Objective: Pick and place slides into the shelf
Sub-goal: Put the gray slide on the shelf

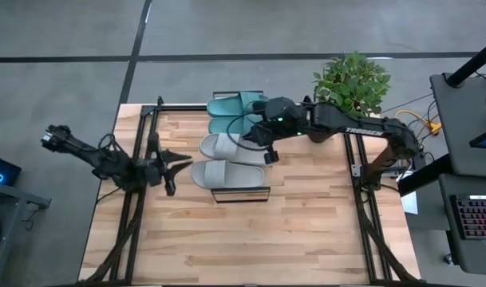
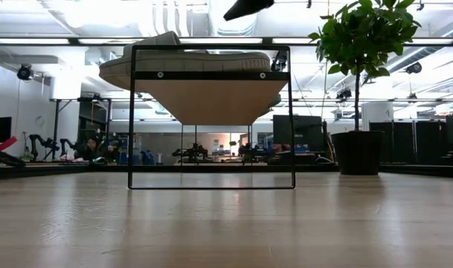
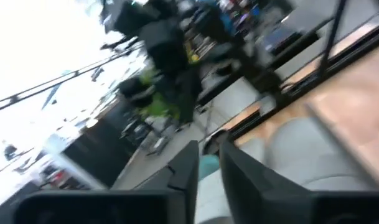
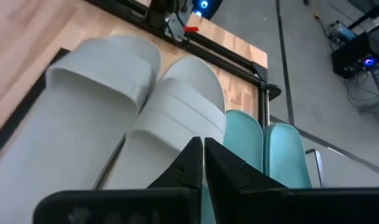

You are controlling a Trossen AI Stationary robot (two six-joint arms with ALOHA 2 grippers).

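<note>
The shelf [image 1: 241, 194] stands mid-table, running from near to far. All four slides lie side by side on its plank top. The teal pair [image 1: 236, 113] is at the far end, and the two grey slides [image 1: 221, 146] [image 1: 217, 172] sit nearer. In the low view a grey slide [image 2: 181, 61] rests sole-down on the shelf top [image 2: 211, 97]. My right gripper [image 1: 267, 155] [image 4: 203, 157] is shut, over the grey slide [image 4: 177, 118] beside the teal pair [image 4: 267, 152]. My left gripper [image 1: 179, 167] [image 3: 209, 165] hovers left of the shelf with a narrow gap between its fingers. My right gripper comes from the table's right, its shut fingertips [image 4: 192, 158] over the farther grey slide behind its strap [image 4: 170, 106]. I cannot tell whether they touch it.
A potted plant [image 1: 351, 80] [image 2: 364, 45] stands at the table's far right corner. Black metal frames [image 1: 147, 143] [image 1: 356, 159] carry the arms at the left and right sides. Bare wooden tabletop [image 1: 250, 247] lies on the near side of the shelf.
</note>
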